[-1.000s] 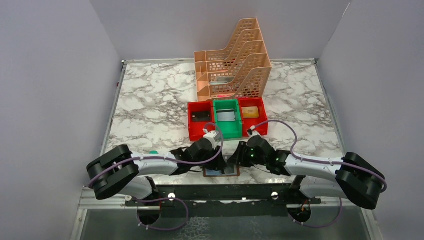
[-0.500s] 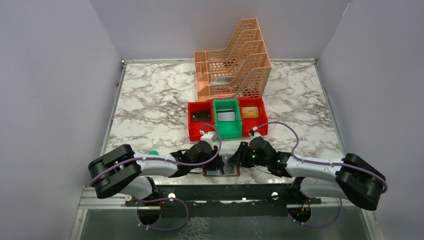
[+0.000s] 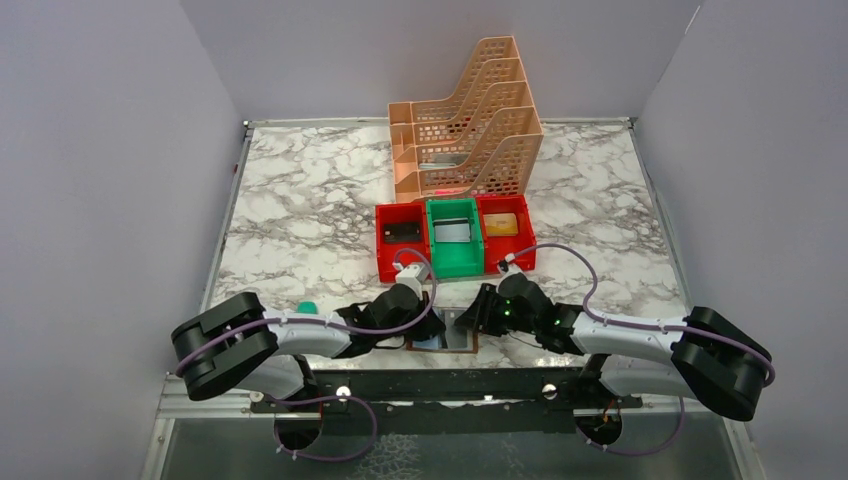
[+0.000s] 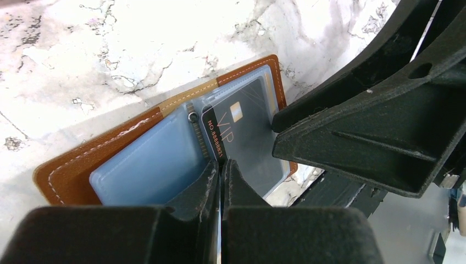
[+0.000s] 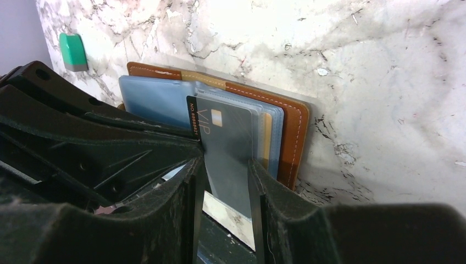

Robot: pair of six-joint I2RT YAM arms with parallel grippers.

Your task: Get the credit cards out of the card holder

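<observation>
The brown leather card holder (image 3: pixel 447 346) lies open at the table's near edge, its grey-blue pockets (image 4: pixel 148 165) facing up. A dark credit card (image 4: pixel 242 132) marked VIP sticks partly out of the right-hand pocket. My left gripper (image 4: pixel 221 163) is shut on that card's near corner. In the top view it (image 3: pixel 428 326) sits at the holder's left side. My right gripper (image 5: pixel 225 165) is open, one finger on each side of the card (image 5: pixel 225 137), over the holder's right half (image 5: pixel 291 132). A yellowish card edge (image 5: pixel 266 137) shows in the pocket stack.
Red and green bins (image 3: pixel 455 240) stand just behind the arms, with a card-like item in each. A peach file rack (image 3: pixel 465 120) stands farther back. A small green object (image 5: pixel 73 51) lies left of the holder. The black frame rail (image 3: pixel 440 385) runs right below the table edge.
My left gripper has closed onto the dark card's corner, and its wrist has shifted slightly left. The right gripper and the card holder have stayed where they were.
</observation>
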